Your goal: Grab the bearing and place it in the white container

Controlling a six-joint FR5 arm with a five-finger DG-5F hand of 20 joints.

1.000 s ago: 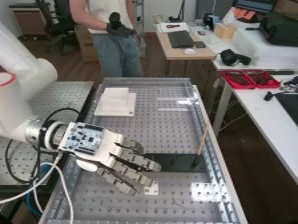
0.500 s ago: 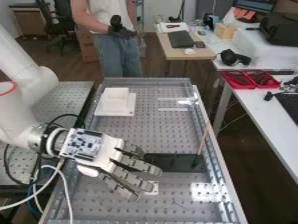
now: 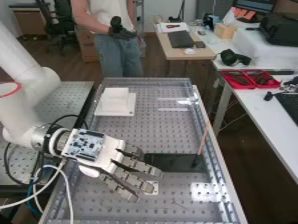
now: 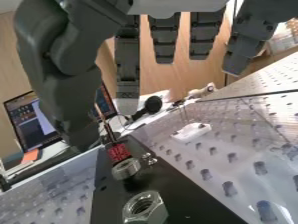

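The robot hand, fingers spread nearly straight and grasping nothing, hangs beside the black plate. On the plate sits a metal ring, likely the bearing, near a hex nut. Probably rigid, dense and slick, it invites a pinch across its outer rim. Beyond the plate stands a white box, apparently the container.

In the high view, the white arm and the near end of the perforated table ran out of my picture, and the fingers covered part of the black plate. In the wrist view, the edge cut off the hex nut, the fingers hid part of my view of the monitor, and some metal bits were too small for me to identify.
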